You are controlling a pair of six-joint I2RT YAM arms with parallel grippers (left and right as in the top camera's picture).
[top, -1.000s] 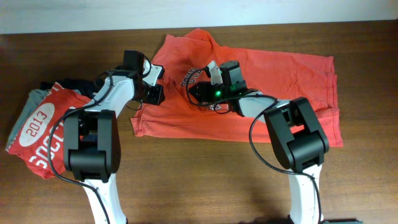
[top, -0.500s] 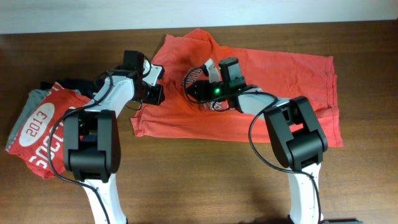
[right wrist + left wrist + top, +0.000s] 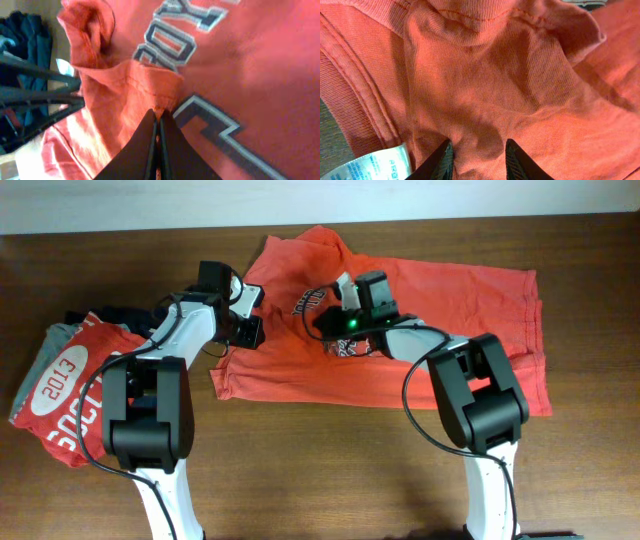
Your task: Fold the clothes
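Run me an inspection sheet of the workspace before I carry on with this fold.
Surface: brown wooden table.
Job's things: orange-red T-shirt spread across the far half, rumpled at its left end. Its chest print is partly covered, and a white part of the gripper shows beside the left fingers.
Clutter: folded red shirt at the left edge, lying over grey and navy garments.
Grippers: left gripper looks closed on a bunched ridge of the T-shirt. Right gripper is pinched shut on a folded edge by the print.
Cables: black cables loop along both arms.
Surroundings: pale wall behind the table, nothing else seen.
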